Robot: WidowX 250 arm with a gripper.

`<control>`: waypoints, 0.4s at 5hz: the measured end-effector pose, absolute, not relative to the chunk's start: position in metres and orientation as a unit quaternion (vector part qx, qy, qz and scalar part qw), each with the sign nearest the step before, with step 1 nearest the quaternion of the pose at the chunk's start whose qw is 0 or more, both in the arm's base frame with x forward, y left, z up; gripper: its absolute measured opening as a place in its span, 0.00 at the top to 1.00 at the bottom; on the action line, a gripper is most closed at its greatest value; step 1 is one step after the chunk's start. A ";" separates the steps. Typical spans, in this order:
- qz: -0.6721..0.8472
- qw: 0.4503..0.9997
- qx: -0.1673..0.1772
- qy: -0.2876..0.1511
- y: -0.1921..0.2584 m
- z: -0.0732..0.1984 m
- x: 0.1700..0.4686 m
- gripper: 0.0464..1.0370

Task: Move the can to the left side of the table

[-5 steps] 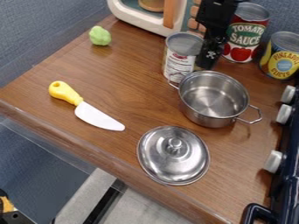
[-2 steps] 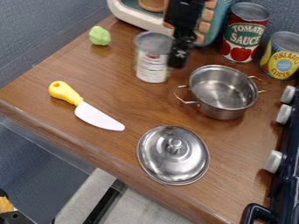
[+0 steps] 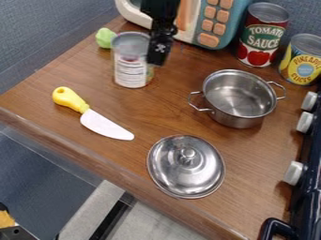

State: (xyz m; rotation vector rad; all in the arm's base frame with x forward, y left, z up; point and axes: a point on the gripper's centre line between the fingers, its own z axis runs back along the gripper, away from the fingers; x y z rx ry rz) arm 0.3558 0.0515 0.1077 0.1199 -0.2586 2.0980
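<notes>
Potentially, the metal can [image 3: 130, 68] near the green toy [image 3: 104, 37] could strike it if driven leftward by the gripper [image 3: 156, 57], closure state indeterminable.

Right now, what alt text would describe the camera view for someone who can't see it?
An upright silver can with a white label is toward the back left of a brown wooden table, a black robot end effector beside it. Nearer lie a yellow-handled knife and a round steel lid; a two-handled steel pot stands right.

Wooden table [image 3: 166, 112]: knife [image 3: 105, 123], lid [image 3: 172, 164], pot [image 3: 235, 119], red can [image 3: 257, 40], yellow can [image 3: 304, 69], microwave [image 3: 218, 28], green lump [image 3: 104, 37].
</notes>
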 end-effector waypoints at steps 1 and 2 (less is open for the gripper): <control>0.869 0.479 0.057 -0.111 0.067 0.110 0.340 0.04; 0.879 0.456 0.071 -0.117 0.085 0.109 0.326 0.04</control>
